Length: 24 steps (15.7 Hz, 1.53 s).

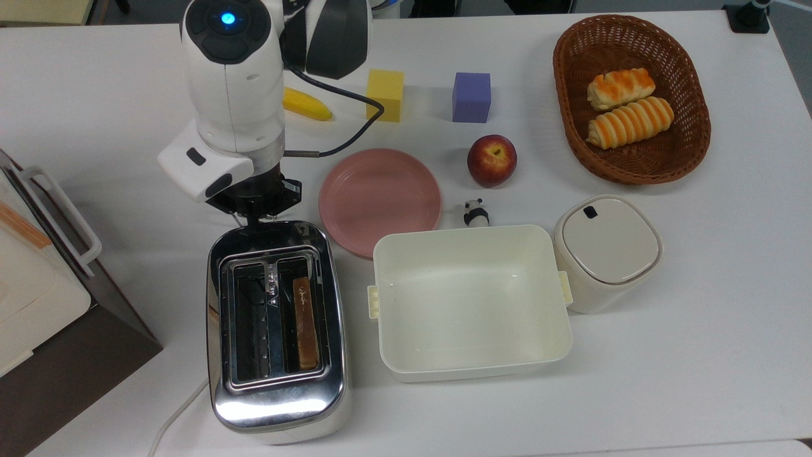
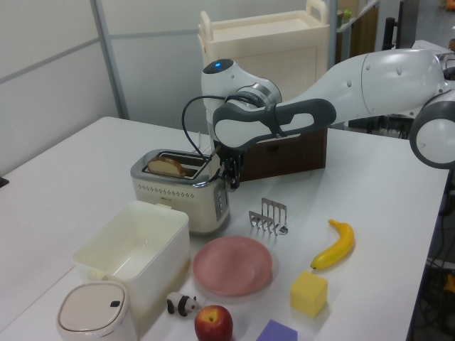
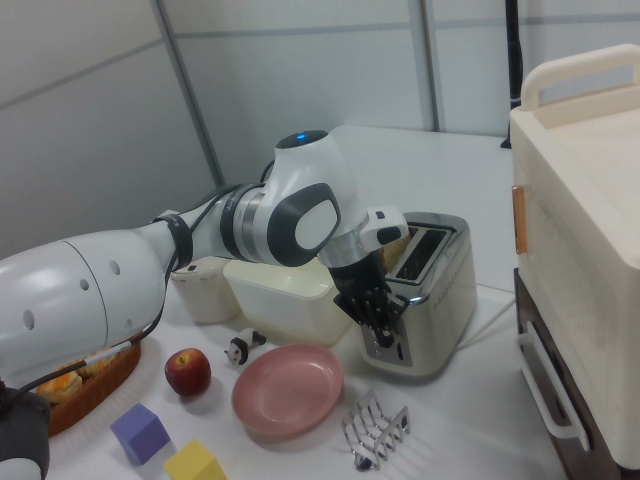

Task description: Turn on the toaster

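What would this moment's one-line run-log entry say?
task: start toaster | hand: at control end of the toaster | toast slice: sitting in one slot | lever state: cannot tell | nearby: pink plate

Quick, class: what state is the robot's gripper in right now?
Gripper: at the toaster's control end; shut, holding nothing.

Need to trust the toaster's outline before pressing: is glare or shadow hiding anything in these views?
Top view: the toaster has bright reflections on its chrome near end, but its slots stay readable; the gripper sits dark under the wrist. Left view: even light, soft shadows. Right view: the gripper hides part of the toaster's end panel.
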Tool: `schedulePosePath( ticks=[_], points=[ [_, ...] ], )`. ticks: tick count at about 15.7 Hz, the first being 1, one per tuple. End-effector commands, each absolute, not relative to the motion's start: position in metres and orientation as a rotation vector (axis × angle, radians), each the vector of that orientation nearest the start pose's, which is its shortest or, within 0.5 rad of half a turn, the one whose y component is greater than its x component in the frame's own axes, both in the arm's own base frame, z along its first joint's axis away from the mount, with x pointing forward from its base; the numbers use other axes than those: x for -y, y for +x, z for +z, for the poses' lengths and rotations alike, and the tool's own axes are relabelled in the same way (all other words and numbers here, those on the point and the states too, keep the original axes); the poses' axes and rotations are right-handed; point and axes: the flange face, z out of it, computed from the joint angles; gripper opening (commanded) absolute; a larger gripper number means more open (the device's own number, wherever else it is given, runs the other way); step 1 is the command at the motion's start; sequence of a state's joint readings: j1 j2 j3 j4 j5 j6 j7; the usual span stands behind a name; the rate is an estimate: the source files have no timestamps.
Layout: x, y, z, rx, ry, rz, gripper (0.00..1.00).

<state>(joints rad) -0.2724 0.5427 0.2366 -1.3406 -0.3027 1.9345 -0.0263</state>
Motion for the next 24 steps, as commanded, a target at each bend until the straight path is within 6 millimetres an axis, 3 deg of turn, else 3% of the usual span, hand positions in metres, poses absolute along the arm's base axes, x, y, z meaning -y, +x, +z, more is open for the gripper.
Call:
schedulePosePath(
  ticks=[1,6,24],
  points=[
    [0.074,0.714,0.416,0.182,-3.318,-0.086,0.00],
    [0.073,0.714,0.399,0.207,-3.313,-0.040,0.00],
    [0.078,0.716,0.368,0.238,-3.334,0.034,0.00]
  ],
)
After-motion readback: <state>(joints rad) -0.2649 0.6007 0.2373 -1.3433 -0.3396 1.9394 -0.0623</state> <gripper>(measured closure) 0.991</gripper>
